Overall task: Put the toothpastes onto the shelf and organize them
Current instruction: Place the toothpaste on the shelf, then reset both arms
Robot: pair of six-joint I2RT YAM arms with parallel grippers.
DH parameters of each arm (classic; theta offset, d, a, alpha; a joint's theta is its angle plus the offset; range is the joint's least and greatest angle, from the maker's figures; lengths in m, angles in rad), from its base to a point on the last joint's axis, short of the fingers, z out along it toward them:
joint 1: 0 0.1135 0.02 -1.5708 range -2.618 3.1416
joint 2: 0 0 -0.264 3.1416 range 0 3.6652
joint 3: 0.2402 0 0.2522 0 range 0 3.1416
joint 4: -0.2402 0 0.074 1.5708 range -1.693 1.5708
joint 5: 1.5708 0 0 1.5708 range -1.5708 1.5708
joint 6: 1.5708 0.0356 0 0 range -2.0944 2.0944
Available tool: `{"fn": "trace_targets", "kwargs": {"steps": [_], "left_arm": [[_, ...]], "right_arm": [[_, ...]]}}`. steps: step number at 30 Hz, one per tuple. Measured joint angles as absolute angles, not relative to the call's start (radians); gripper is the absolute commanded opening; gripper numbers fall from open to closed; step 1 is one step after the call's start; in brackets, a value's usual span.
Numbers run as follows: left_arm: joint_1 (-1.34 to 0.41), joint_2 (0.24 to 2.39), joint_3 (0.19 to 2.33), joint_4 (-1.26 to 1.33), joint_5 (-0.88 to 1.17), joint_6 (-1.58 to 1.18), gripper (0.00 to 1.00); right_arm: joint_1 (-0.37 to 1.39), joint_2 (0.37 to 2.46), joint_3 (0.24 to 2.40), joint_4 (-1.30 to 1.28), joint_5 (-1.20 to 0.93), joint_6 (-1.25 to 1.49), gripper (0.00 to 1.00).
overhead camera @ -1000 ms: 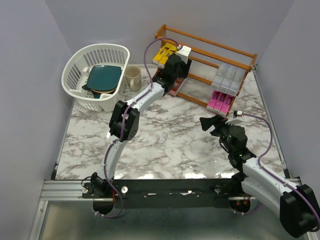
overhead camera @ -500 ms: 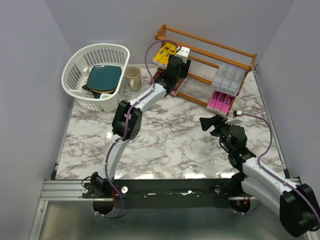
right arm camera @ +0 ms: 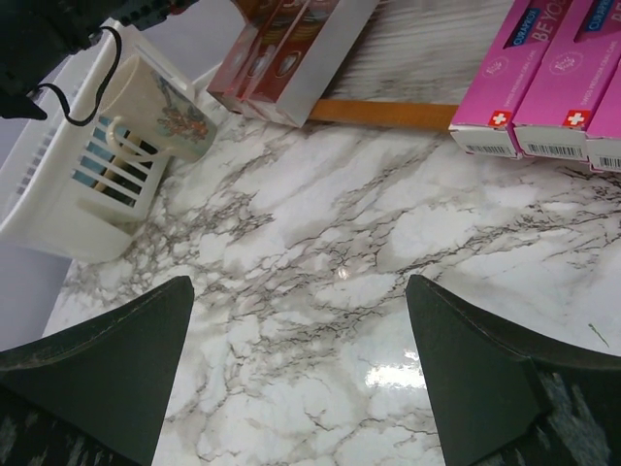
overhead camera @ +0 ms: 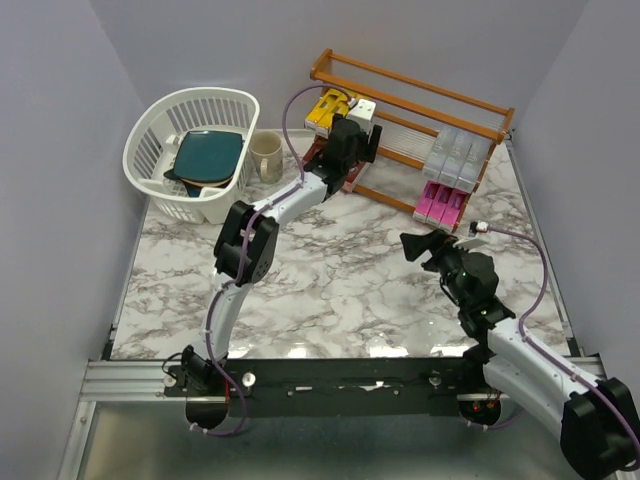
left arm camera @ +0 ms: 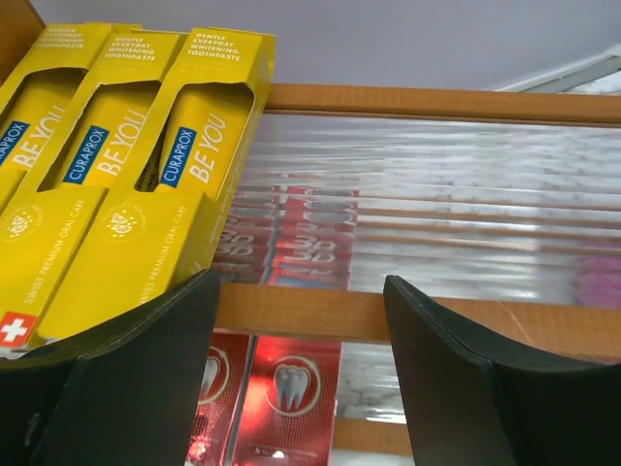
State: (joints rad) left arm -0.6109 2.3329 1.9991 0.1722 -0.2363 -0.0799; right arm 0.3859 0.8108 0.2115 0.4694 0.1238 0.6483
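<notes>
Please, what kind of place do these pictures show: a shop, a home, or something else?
Probably a robot test booth, not a shop: plain grey walls enclose a marble-pattern table, both arms are bolted to a metal rail, and the shelf holds toothpastes.

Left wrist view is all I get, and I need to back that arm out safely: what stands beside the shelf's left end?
Observer: A beige mug stands on the marble table, just left of the shelf.
Operator: Anything beyond the mug?
Observer: A white basket with a teal dish inside it, further left.
Operator: And where is the other arm?
Observer: The right end effector hovers open above the table, in front of the pink toothpaste cartons on the lowest tier, holding nothing.
</notes>
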Motion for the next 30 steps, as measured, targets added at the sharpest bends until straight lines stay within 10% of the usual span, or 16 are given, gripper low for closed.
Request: {"fn": "trace_targets", "kwargs": {"steps": [30], "left_arm": [[-0.635, 0.67, 0.945, -0.289, -0.57, -0.421, 0.99]], "right_arm": [[0.386, 0.081, 0.703, -0.466, 0.366, 0.424, 1.0]]}}
